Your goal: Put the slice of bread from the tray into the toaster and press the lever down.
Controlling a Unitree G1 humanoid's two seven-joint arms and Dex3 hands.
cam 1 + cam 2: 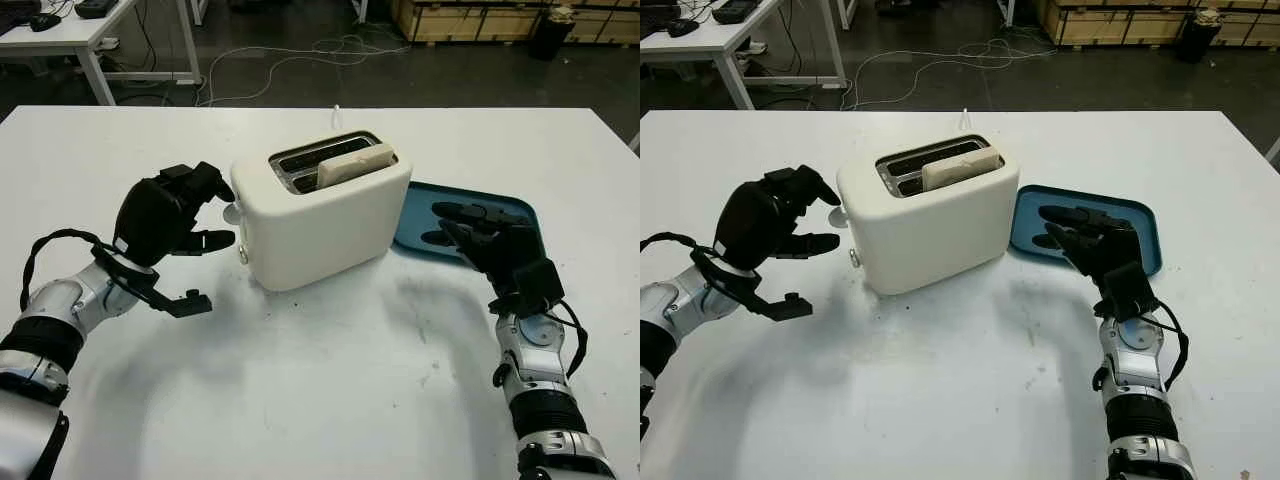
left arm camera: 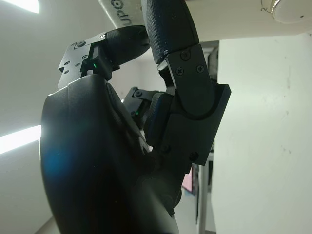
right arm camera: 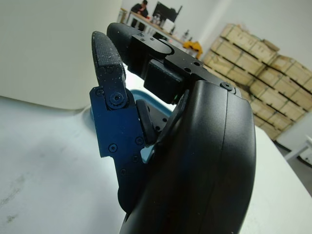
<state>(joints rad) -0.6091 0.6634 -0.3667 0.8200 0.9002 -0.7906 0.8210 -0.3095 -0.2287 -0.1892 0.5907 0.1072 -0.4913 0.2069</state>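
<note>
White table [image 1: 330, 400] holds the toaster [image 1: 325, 225]; bread [image 1: 355, 163] sits in its slot. Left hand [image 1: 170, 215], curled and holding nothing, is beside the lever [image 1: 233, 212]: push straight down. Right hand [image 1: 490, 240] is open over the tray [image 1: 420, 215].

floor [image 1: 300, 70]: dark (cables [image 1: 330, 48] strewn) | white desk [image 1: 90, 30] | wooden crates [image 1: 480, 18]

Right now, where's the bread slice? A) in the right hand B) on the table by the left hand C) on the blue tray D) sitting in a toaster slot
D: the bread slice stands in a slot of the toaster, its top edge above the rim.
</note>
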